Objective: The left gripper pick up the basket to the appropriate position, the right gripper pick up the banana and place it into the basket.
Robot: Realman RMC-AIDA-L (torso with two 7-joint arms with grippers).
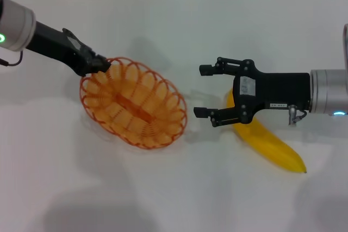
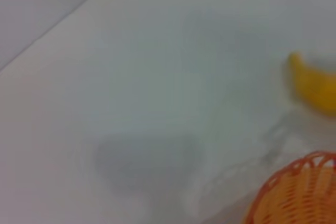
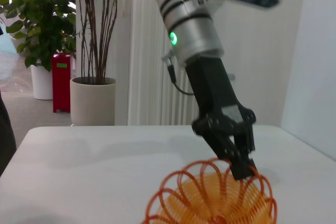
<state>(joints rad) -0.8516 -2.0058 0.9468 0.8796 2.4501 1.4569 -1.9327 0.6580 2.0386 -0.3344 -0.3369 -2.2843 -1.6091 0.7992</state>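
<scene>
On the white counter (image 1: 179, 199), my left tool (image 1: 101, 64) pinches the basket (image 1: 134, 102) by its far rim to move it. My right tool (image 1: 205, 91) hovers spread just above the banana (image 1: 269, 144), which lies beside the basket.

The white table (image 1: 179, 36) carried two things. The orange wire basket (image 1: 134, 102) sat left of centre, its oval rim scalloped and see-through, throwing a faint shadow on the surface. The yellow banana (image 1: 270, 146) lay flat on the table to the right, well apart from the basket, its pointed end toward the near right.
</scene>
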